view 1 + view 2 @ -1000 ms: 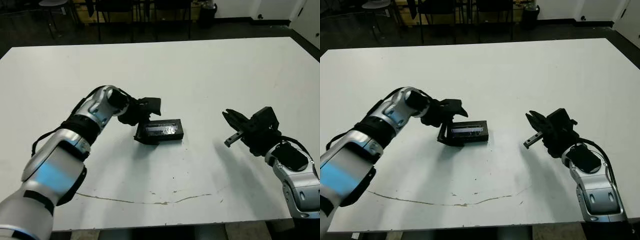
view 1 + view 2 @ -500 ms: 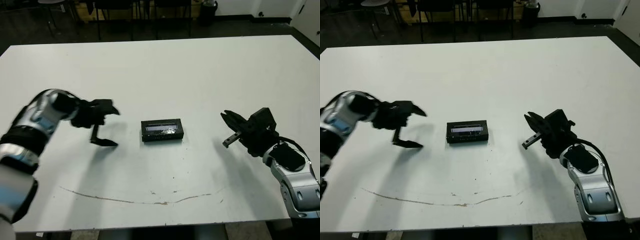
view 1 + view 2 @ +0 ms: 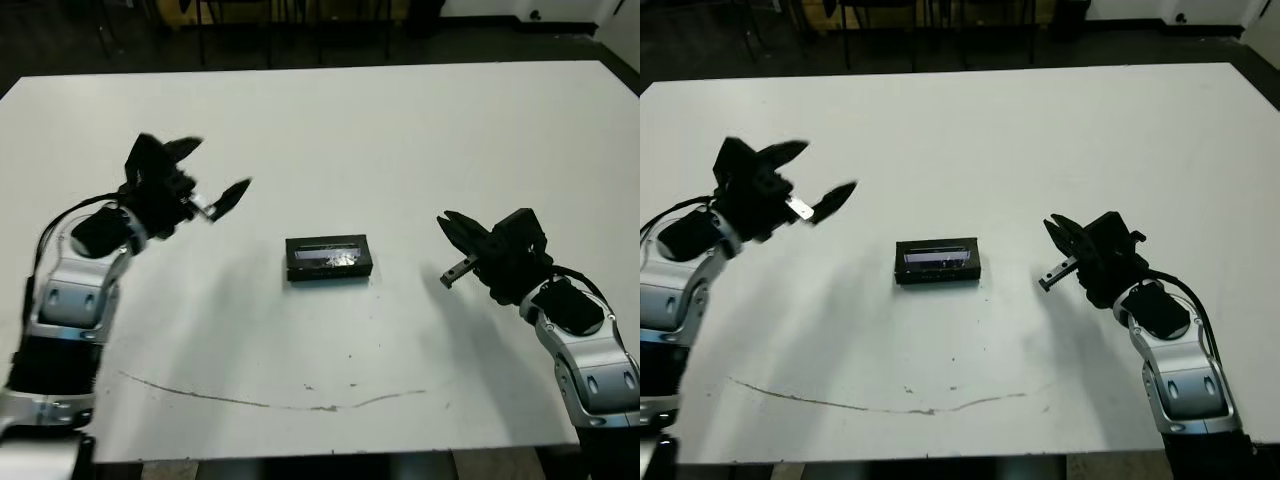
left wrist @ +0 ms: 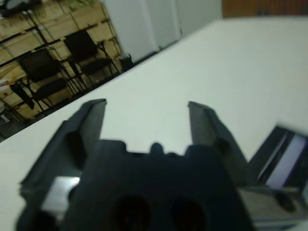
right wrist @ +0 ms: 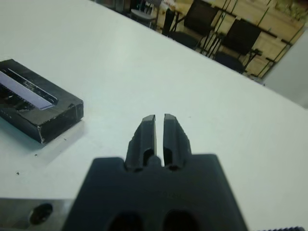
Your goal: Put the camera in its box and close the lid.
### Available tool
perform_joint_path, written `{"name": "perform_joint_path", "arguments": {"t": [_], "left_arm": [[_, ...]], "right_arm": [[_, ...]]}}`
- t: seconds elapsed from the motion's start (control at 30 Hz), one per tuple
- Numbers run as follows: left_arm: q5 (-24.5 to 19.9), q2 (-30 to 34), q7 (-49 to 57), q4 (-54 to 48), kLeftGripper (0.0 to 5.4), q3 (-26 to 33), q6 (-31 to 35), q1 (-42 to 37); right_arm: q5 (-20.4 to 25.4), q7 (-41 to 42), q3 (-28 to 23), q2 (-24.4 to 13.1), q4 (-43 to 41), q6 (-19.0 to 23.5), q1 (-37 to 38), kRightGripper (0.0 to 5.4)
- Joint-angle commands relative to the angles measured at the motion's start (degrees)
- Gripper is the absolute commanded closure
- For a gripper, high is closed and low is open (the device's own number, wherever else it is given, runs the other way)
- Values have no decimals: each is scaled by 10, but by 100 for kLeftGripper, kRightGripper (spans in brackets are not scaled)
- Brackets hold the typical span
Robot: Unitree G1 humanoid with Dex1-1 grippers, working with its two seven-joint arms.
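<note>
The small black rectangular box lies at the frame's centre with its flat black lid on (pale glossy strip along the top). Left gripper, upper left, is spread wide; right gripper, right of centre, is pressed together.

You've got a matt black lid with a glossy pale strip; the smooth white counter shows a scuffed brownish line nearer you than the lid; matt black plastic hands, glossy silver arm shells.
</note>
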Motion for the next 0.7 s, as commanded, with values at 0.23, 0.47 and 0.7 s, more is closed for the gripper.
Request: {"name": "perform_joint_path", "arguments": {"t": [0.23, 0.47, 0.7], "left_arm": [[12, -65, 37, 20, 331, -66, 49, -5], [44, -109, 68, 18, 467, -132, 93, 8], [79, -148, 118, 38, 539, -163, 125, 24]], "right_arm": [[3, -4, -3, -1, 1, 17, 4, 540], [-1, -8, 0, 1, 2, 18, 4, 540], [-1, -7, 2, 3, 1, 4, 10, 540]]}}
